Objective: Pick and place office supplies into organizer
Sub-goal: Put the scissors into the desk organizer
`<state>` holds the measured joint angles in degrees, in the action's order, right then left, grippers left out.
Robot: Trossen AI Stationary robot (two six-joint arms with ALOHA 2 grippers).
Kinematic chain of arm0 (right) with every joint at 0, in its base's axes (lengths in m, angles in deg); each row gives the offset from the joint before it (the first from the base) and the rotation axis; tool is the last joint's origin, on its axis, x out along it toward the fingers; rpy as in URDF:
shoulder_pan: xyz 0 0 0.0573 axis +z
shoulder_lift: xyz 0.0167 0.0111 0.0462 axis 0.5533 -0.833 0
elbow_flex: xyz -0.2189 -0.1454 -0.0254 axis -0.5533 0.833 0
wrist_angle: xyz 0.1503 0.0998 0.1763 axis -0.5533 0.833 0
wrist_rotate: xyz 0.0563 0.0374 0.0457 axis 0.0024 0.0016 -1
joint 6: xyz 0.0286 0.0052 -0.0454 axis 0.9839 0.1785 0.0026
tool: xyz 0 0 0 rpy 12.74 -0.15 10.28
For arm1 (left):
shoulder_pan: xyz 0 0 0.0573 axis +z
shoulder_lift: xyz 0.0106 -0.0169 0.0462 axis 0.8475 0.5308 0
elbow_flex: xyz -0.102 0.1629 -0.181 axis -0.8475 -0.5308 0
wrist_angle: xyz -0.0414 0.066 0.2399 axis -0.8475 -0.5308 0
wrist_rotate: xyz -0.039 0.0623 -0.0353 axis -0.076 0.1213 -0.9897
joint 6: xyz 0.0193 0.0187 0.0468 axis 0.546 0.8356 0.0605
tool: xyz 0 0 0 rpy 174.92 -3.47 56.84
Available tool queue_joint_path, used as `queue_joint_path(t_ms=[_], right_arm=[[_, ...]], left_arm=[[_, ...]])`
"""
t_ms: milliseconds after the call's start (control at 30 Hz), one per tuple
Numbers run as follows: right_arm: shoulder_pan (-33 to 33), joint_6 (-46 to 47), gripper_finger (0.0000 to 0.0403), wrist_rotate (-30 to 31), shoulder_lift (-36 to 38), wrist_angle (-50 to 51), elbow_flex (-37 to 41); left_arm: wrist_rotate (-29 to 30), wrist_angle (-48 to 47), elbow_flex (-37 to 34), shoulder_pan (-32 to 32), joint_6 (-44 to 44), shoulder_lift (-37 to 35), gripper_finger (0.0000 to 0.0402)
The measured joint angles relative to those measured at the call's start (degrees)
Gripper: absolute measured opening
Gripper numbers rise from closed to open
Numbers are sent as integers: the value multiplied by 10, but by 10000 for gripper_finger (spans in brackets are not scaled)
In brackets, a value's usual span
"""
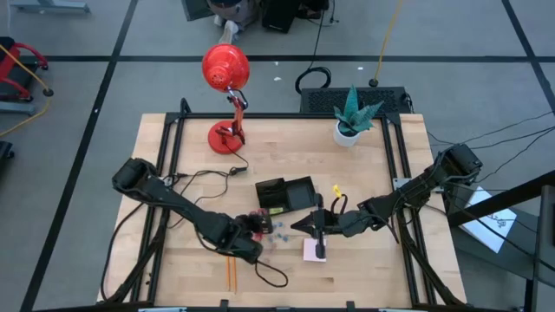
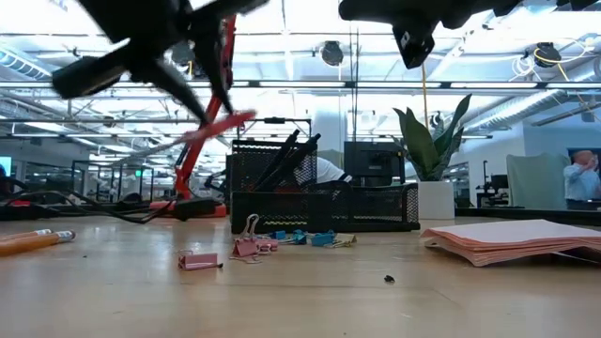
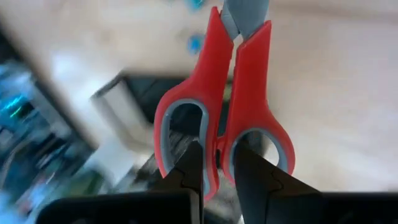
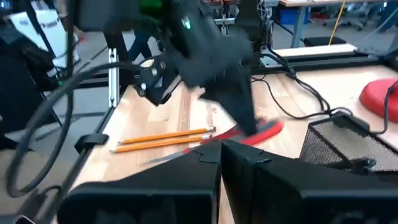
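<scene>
My left gripper hangs above the table's near middle, shut on red-handled scissors, whose grey blades point away from the fingers. The black mesh organizer stands just beyond, with black pens leaning in it. Blue clips lie beside the gripper, two orange pencils lie nearer the front edge, and a yellow tag is on my right arm's cable loop. My right gripper hovers shut, with nothing seen in it, over the pink sticky-note pad. My left gripper pinches the scissors' handles where the two loops meet. One finger lies over each finger hole. The fingers slant downward and lie along the scissors. The scissors are lifted clear of the table and tilted, blades lower than the handles.
A red desk lamp and a potted plant stand at the far edge. A black cable runs across the left side. Pink binder clips lie in front of the organizer. Bare wood lies at the near left and right.
</scene>
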<state>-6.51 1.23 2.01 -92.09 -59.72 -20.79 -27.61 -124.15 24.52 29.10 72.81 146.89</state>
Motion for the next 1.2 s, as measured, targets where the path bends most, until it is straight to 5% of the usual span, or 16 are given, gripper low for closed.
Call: queue_joint_path(t_ms=[167, 300, 633, 867, 1200], right_arm=[[0, 39, 34, 21, -2, -7, 0], [-3, 62, 97, 46, -17, -21, 0], [-57, 125, 261, 45, -67, -126, -2], [-88, 170, 276, -27, -90, -139, -4], [-87, 96, 259, -5, -86, -142, -5]], left_arm=[[111, 1, 1, -11, -35, -40, 51], [172, 5, 1, -17, -50, -63, 51], [226, 52, 1, -24, -3, -71, 48], [223, 69, 1, -19, 22, -71, 10], [222, 73, 1, -20, 12, -71, 5]])
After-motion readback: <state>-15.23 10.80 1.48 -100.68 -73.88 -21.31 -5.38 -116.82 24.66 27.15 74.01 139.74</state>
